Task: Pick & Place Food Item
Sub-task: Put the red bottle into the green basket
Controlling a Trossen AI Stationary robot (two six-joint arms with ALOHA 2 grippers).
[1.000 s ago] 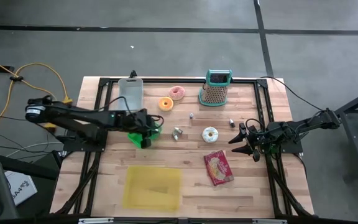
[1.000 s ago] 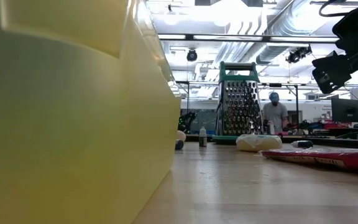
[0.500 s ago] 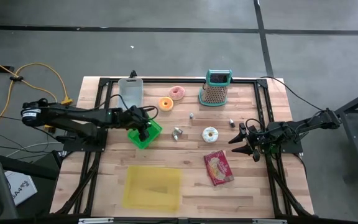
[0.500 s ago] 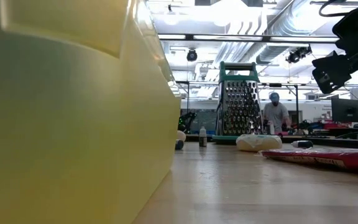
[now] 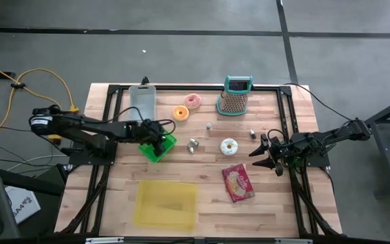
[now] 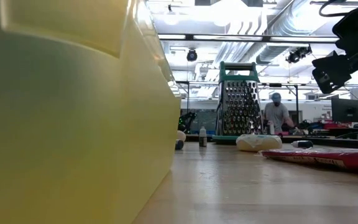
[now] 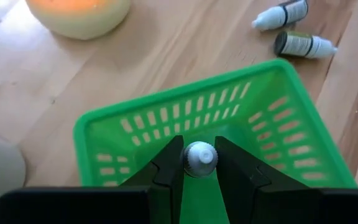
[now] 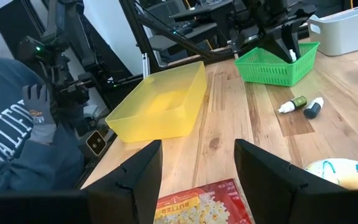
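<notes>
My left gripper (image 5: 157, 137) slants down over the green basket (image 5: 158, 146), shut on a small white-capped bottle (image 7: 199, 158). In the left wrist view the basket's inside lies right under the fingers. An orange donut (image 5: 180, 112), a pink donut (image 5: 193, 101), a white iced donut (image 5: 229, 145) and a red popcorn bag (image 5: 237, 182) lie on the table. My right gripper (image 5: 261, 150) waits open at the table's right side, above the wood, with nothing between its fingers (image 8: 142, 168). My left gripper pinches the small bottle between its two fingers, and the white cap (image 7: 199, 158) shows end-on in the gap between them. The fingers come slanting down from the table's left. The bottle is lifted clear, over the inside of the green basket.
A yellow bin (image 5: 166, 203) stands near the front edge and a white container (image 5: 143, 102) at the far left. A grater (image 5: 235, 97) stands at the far middle. Small bottles (image 5: 193, 144) lie beside the basket. A person (image 8: 17, 124) stands beyond the table's left side.
My left gripper has sunk toward the green basket with the bottle still in its fingers, and it has rolled somewhat about its pointing line. The basket and the food items have stayed where they were.
</notes>
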